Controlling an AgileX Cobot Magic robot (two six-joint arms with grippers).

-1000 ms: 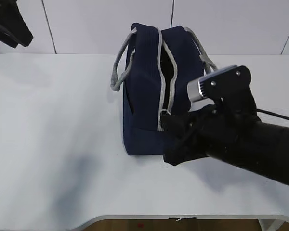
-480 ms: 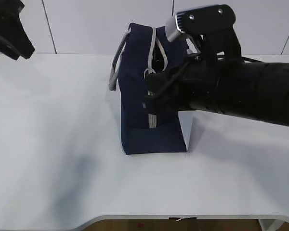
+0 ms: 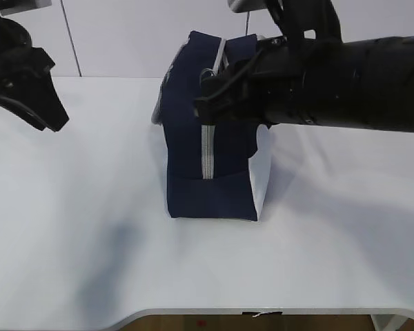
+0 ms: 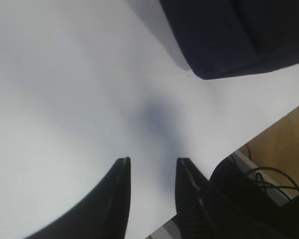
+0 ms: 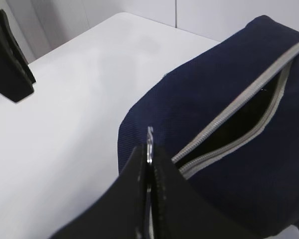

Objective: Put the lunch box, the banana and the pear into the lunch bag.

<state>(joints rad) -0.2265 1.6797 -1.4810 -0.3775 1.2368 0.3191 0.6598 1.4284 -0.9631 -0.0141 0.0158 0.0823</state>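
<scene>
The boxy navy-blue fabric lunch bag (image 3: pixel 210 155) stands mid-table, and the right gripper (image 5: pixel 149 164) is pinched shut on its metal zipper pull (image 5: pixel 150 144), with the zipper partly closed. Lunch box, banana and pear are nowhere in view, so packing looks finished or hidden. At nine o'clock the left gripper (image 4: pixel 152 172) hangs narrowly parted, empty.

Bright even light, soft shadows on white table (image 3: pixel 69 207), blurry wrist views.

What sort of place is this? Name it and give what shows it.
Probably a robot test bench, not a kitchen: a bare white table against plain white wall panels, two black robot arms, cables on the floor, and only a navy lunch bag set out.
</scene>
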